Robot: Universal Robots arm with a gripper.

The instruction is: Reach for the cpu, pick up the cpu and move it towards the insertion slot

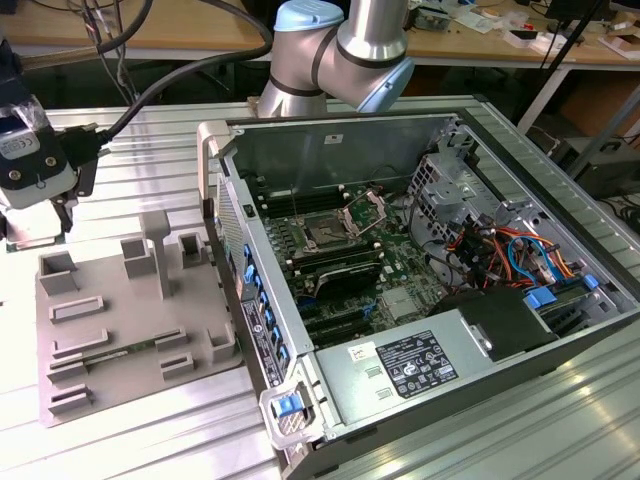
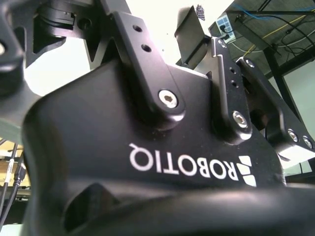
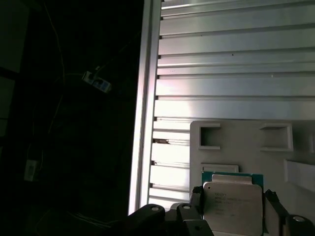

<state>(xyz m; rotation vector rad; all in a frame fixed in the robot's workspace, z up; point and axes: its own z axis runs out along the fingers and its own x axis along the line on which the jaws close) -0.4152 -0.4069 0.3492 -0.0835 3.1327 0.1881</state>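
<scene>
While hanging at exterior view's left edge over ribbed aluminium tabletop (image 1: 150, 430) and grey plastic tray (image 1: 130, 300), flanking silvery green-rimmed square cpu (image 3: 231, 204) with black gripper (image 1: 62, 215), clamping it. Lining upper edge, cluttered wooden benches (image 1: 200, 30).

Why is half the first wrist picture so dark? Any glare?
First wrist view: beyond the table edge is unlit, while its slats glare white; the cpu is evenly lit. Second wrist view: the tool is backlit, black against blown-out white. Exterior view: even light, sheen on the table.
</scene>
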